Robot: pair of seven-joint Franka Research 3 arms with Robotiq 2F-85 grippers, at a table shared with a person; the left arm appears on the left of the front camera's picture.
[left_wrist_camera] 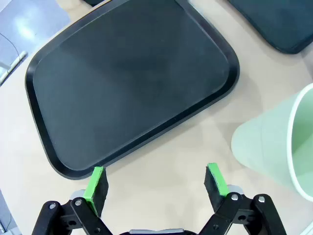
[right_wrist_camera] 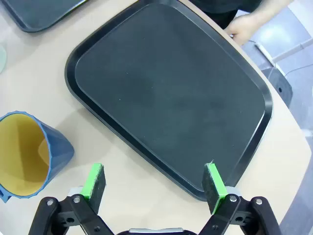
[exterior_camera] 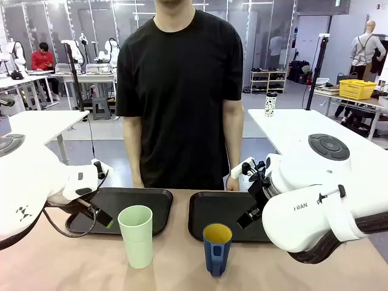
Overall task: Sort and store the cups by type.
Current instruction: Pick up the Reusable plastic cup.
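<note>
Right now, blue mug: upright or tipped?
Upright. The blue mug stands on its base on the table, yellow opening facing up.

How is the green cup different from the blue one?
The pale-green tumbler is taller than the dark-blue mug. The tumbler is pale green all over; the mug is blue outside and yellow inside. The mug has a handle; the tumbler has none. Both stand upright on the table, open end up.
</note>
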